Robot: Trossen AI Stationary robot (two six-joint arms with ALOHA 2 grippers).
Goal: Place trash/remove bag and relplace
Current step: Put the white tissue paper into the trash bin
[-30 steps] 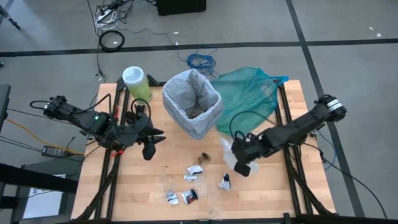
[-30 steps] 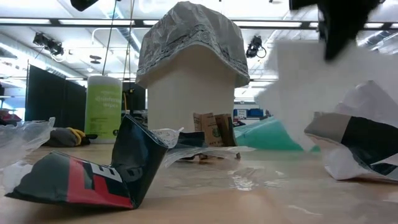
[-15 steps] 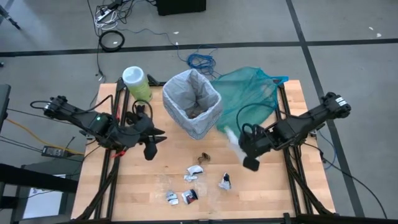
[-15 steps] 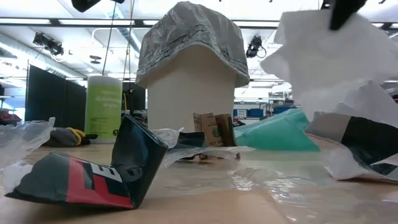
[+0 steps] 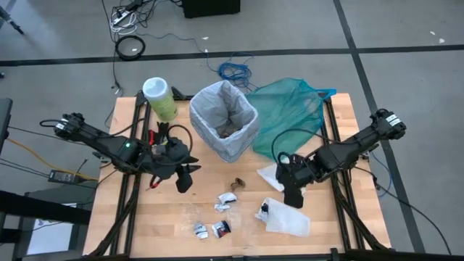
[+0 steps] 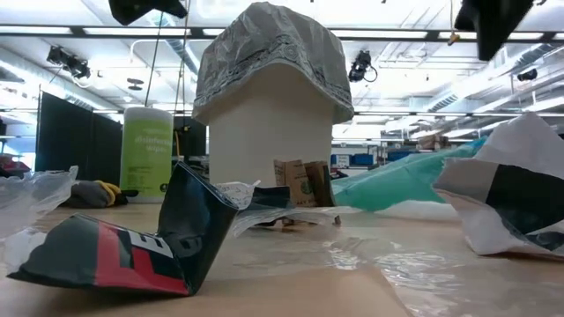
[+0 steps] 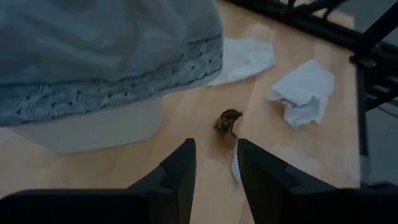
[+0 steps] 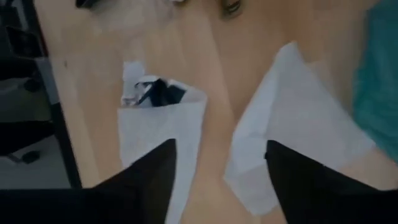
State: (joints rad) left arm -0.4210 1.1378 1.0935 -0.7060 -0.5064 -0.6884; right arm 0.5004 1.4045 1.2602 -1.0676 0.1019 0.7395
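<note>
honestly, the worry from where i'm standing is that the light scraps slide or flutter instead of getting pinched. the bin (image 5: 224, 120), lined with the pale bag (image 5: 208, 109), sits toward the back of the table (image 5: 181, 217), and most of the trash (image 5: 221, 203) lies loose on the wood in front of it: a brown wad (image 5: 237, 184) nearest the bin, wrappers further out, and two white sheets (image 5: 288, 220) off to the right-front of the bin. the right gripper (image 5: 294, 194) hangs over those sheets with its fingers spread wide and nothing between them (its wrist view shows both sheets lying flat under the gap), so a flat sheet could simply be pushed along rather than lifted. the left gripper (image 5: 183, 178) hovers left-front of the bin, fingers parted only a little, empty, aimed toward the brown wad (image 7: 228, 120). if it reaches low it might nudge the bin or snag the liner's overhanging edge, and the teal bag (image 5: 290, 109) beside the bin could catch the right arm.
</note>
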